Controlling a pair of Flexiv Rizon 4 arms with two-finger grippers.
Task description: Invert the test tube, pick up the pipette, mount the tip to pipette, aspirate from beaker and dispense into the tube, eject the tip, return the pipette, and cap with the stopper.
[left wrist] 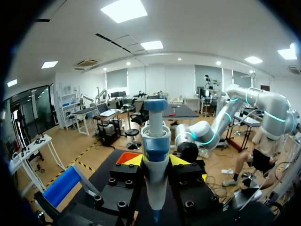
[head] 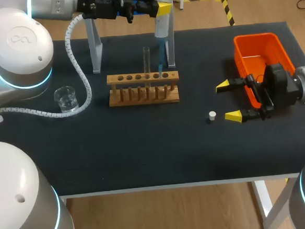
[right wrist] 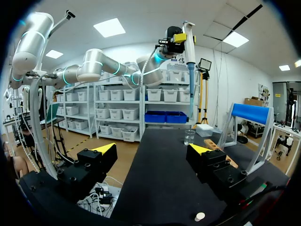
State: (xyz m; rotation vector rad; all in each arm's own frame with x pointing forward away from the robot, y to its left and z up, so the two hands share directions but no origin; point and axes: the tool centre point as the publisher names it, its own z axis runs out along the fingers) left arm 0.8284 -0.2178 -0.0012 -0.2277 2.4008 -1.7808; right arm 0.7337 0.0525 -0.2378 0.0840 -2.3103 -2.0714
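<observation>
The left gripper (left wrist: pixel 156 161) is clamped on the pipette (head: pixel 162 24), which it holds upright over the rack (head: pixel 143 89). The blue tip (head: pixel 160 67) hangs just beside the test tube (head: pixel 146 57) standing in the rack. To dispense cleanly, I'd say the tip must centre over the tube's mouth and stay vertical, or it will knock the glass. The right gripper (head: pixel 230 100) waits off the rack's right end, fingers apart, near the stopper (head: pixel 212 115).
</observation>
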